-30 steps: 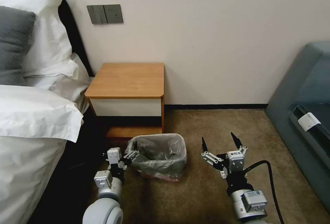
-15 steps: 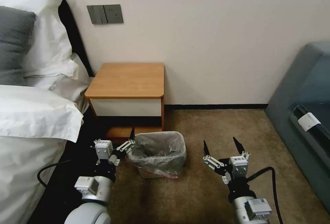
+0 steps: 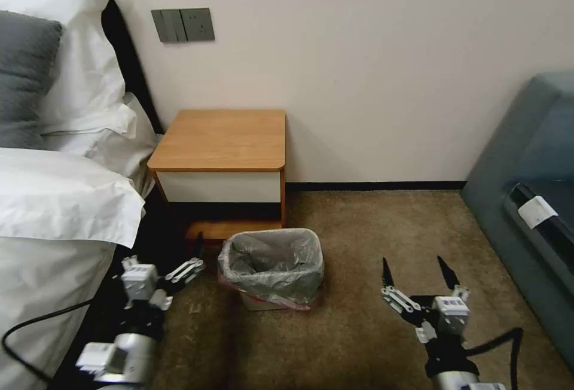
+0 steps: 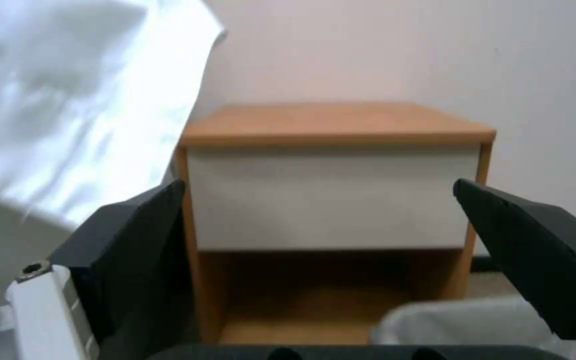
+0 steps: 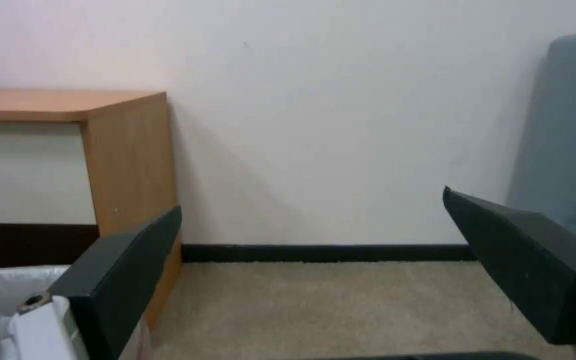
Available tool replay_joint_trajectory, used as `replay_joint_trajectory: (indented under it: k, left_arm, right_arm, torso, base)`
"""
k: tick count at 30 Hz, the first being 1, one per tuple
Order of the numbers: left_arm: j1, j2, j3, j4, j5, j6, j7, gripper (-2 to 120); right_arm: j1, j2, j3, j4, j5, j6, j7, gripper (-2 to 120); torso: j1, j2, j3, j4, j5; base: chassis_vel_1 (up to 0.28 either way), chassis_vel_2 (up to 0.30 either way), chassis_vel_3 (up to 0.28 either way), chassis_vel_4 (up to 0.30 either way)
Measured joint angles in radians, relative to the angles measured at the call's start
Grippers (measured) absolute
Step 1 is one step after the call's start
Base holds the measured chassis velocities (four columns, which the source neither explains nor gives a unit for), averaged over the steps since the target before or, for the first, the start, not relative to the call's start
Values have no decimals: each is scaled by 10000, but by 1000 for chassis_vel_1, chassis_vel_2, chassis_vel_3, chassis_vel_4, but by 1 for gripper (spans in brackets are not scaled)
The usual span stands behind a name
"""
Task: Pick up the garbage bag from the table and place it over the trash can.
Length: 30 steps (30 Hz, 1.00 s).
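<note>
While the garbage bag (image 3: pixel 272 264) lines the trash can (image 3: pixel 263 301), its crinkled grey plastic folded out over the rim and a pink-red edge hanging low on the front wall, both grippers stand off to either side of it with nothing between their fingers. The left gripper (image 3: pixel 192 252) is high over the carpet (image 3: pixel 359 240) beside the bed (image 3: pixel 54 210), its jaws spread wide; the bin lies just to the right of its right-hand fingertip, near but apart. In the left wrist view the two dark fingers (image 4: pixel 135 250) frame the table (image 4: pixel 338 165) straight ahead, with the orange-brown top, white drawer front and low shelf seen between them, and a pale corner of the bag (image 4: pixel 461 320) showing just inside the right-hand finger. The right gripper (image 3: pixel 418 270) is over the carpet on the other side, its jaws likewise spread wide and empty, the bin well apart to the left of its left-hand fingertip. In the right wrist view its fingers (image 5: pixel 528 260) frame bare wall and the dark skirting board (image 5: pixel 321 252), the table's side panel (image 5: pixel 131 160) stands behind the left-hand finger, and a bit of grey bag (image 5: pixel 8 285) shows beyond that finger. The table top carries nothing, and the bin stands on the carpet directly in front of its shelf.
</note>
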Motion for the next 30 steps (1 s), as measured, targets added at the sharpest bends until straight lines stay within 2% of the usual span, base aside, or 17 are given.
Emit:
replay_joint_trajectory:
  k: [4, 7, 30]
  left_arm:
    - [1318, 10, 379, -263, -33, -220, -340, 100]
    - [1594, 33, 573, -372, 24, -191, -537, 100]
    - [1585, 39, 651, -396, 70, -106, -622, 100]
  right_arm:
    - [-313, 197, 101, 32, 55, 422, -183, 100]
    - [-413, 236, 161, 49, 18, 539, -206, 100]
    - [-409, 238, 161, 74, -33, 536, -220, 100]
  torso:
    - [0, 0, 0, 1, 1]
    - [0, 0, 0, 1, 1]
    - [0, 0, 1, 0, 1]
  base:
    - [0, 0, 0, 0]
    - [0, 0, 0, 0]
    - [0, 0, 0, 0]
